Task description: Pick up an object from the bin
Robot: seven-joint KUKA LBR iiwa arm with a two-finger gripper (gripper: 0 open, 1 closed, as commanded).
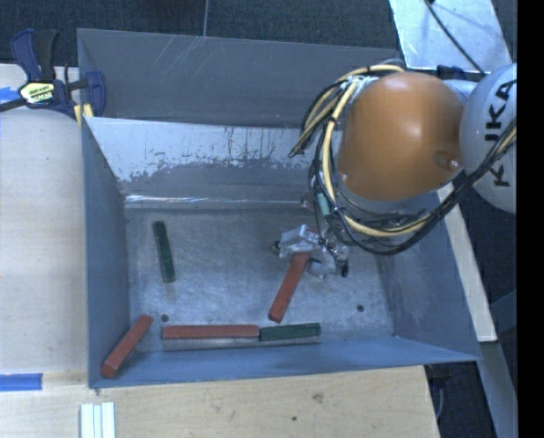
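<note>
The red-brown stick (287, 292) nearest me lies slantwise on the floor of the bin (254, 144), right of the middle. Its lower end points toward the front wall and its upper end runs in under my claw (307, 246). My claw sits right at that upper end, touching it or all but. Whether it is closed on the stick or open about it I cannot tell, as my own cables (331, 167) crowd the spot.

I judge the step in hand to be securing this stick. To do it well, I would grip across its narrow width, square to its length and a little in from the tip, since an end grip lets the long free part swing and slip out. The lift should go straight up until the low end is off the floor.

That low end stops just short of a long red-brown bar (210, 332) and a short dark green bar (290, 332), which lie end to end along the front wall. Dragging would knock them. A green rod (164, 251) and a red-brown corner piece (126, 345) lie well apart to the left.
</note>
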